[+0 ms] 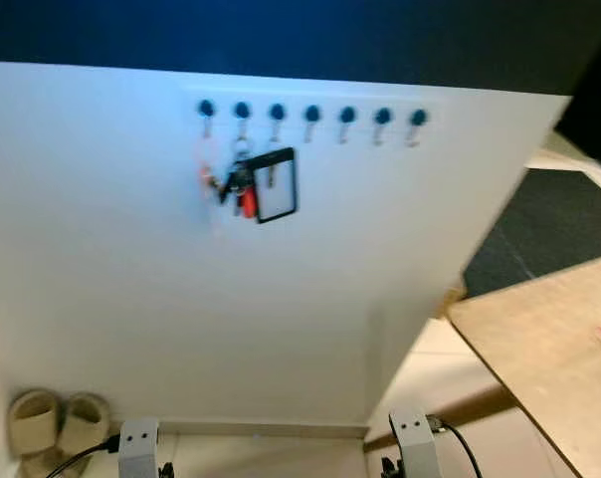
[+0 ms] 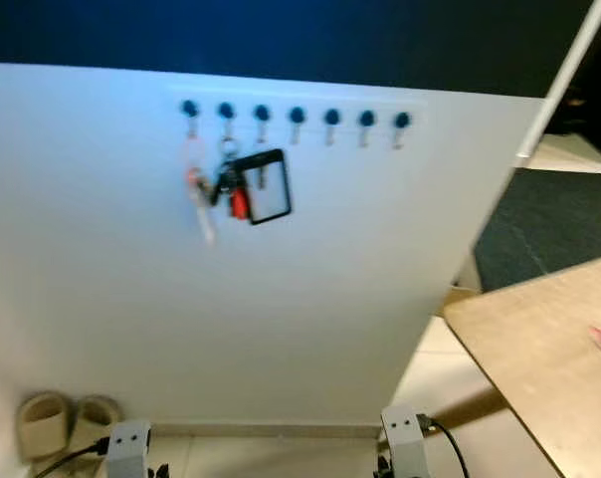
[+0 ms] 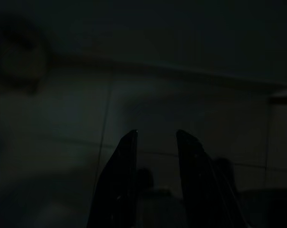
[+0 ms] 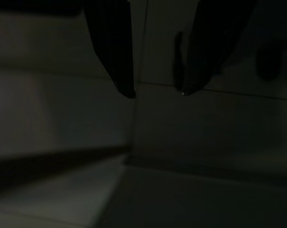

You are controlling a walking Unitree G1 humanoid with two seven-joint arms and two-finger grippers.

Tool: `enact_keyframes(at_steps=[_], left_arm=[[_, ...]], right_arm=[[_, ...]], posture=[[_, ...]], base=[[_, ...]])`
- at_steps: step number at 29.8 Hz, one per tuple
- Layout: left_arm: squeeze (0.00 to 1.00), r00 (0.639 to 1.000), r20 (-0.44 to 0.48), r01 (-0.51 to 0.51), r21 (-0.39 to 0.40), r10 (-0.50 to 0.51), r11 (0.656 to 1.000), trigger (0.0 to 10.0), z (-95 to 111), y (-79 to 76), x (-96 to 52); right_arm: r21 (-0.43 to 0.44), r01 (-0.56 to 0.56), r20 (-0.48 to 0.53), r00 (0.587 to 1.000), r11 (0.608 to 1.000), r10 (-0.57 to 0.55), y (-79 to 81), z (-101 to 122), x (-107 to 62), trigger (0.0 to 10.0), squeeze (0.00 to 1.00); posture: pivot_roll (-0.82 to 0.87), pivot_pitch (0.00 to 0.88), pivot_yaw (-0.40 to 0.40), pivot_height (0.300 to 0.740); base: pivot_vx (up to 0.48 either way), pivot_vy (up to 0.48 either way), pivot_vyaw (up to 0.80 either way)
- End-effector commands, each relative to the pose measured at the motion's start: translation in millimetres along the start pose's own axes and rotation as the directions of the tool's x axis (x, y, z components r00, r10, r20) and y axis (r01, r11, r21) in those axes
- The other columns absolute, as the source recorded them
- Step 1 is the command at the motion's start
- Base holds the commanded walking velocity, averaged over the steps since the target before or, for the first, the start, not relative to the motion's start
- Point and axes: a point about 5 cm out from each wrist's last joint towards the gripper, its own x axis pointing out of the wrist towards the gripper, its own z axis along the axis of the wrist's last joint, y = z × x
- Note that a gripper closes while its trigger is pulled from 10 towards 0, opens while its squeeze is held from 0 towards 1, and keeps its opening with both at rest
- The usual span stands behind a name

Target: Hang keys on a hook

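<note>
White wall (image 1: 181,299), keys (image 1: 243,187) hanging on hook rail (image 1: 310,115), left end effector (image 3: 155,135) and right end effector (image 4: 155,92) spread, empty.

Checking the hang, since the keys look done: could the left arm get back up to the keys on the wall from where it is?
Probably yes. The keys hang on the open white wall, nothing in front; the left claw hangs low and open.
</note>
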Motion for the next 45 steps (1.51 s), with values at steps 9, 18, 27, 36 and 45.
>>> enact_keyframes(at_steps=[9, 18, 27, 36, 45], left_arm=[[0.0, 1.0, 0.028, 0.002, -0.016, -0.002, 1.0, 10.0, -1.0, -0.2, -1.1], [0.0, 0.999, 0.047, 0.003, -0.015, -0.003, 1.0, 10.0, 2.5, -0.4, -0.2], [0.0, 0.998, 0.063, 0.009, -0.027, -0.007, 1.0, 10.0, 3.2, -0.5, -0.6], [0.0, 0.993, 0.111, 0.052, -0.03, -0.048, 0.998, 10.0, 10.6, -8.3, 0.9], [0.0, 0.993, 0.11, 0.057, -0.025, -0.053, 0.998, 10.0, 11.3, -9.9, 1.4]], right_arm=[[0.001, -0.01, -0.001, 1.0, 1.0, 0.01, 5.5, -0.7, 0.2, 10.0, 0.0], [-0.003, -0.01, 0.005, 1.0, 1.0, 0.01, -1.6, -0.1, -0.3, 10.0, 0.0], [-0.01, -0.019, -0.003, 1.0, 1.0, 0.019, 2.3, -2.7, -0.8, 10.0, 0.0], [-0.018, -0.031, 0.009, 0.999, 0.999, 0.031, 7.0, -0.4, -0.1, 10.0, 0.0], [-0.018, -0.032, 0.027, 0.999, 0.999, 0.032, 5.4, 2.9, 0.4, 10.0, 0.0]], posture=[[0.05, 0.029, -0.048, 0.74], [0.05, 0.031, -0.051, 0.74], [0.06, 0.034, -0.053, 0.74], [0.06, 0.033, -0.052, 0.74], [0.05, 0.026, -0.051, 0.74]], base=[[0.0, 0.0, -0.8], [0.0, 0.0, -0.8], [0.0, 0.0, -0.8], [0.0, 0.0, -0.8], [0.0, 0.0, -0.8]])
